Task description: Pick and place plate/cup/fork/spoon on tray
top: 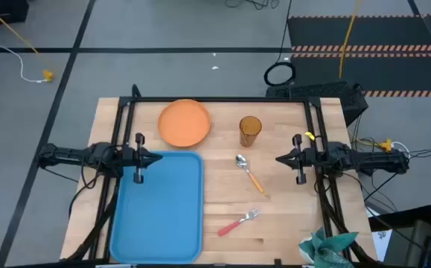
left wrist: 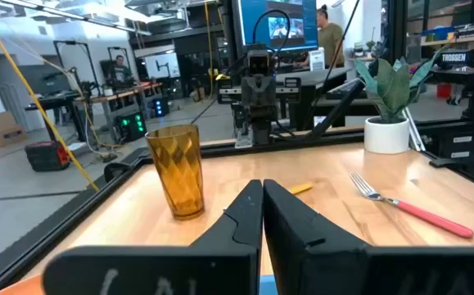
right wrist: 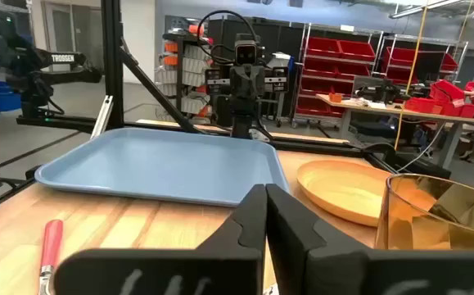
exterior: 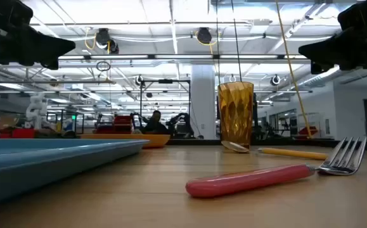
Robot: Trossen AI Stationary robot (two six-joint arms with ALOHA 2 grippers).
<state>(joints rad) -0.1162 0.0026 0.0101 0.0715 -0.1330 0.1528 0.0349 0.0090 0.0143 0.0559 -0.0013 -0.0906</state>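
Amber plastic cup (top: 250, 131) and orange round plate (top: 184, 123) sit between the left gripper (top: 158, 158) and right gripper (top: 280, 158), both closed, empty.

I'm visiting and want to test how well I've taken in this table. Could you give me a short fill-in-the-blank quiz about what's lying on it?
1. The tray holds ____ of the four tableware items.
2. The cup stands upright; its colour is ____.
3. The fork has a ____ handle.
4. The item between cup and fork is the ____.

Missing words: none; amber-brown; red-pink; spoon
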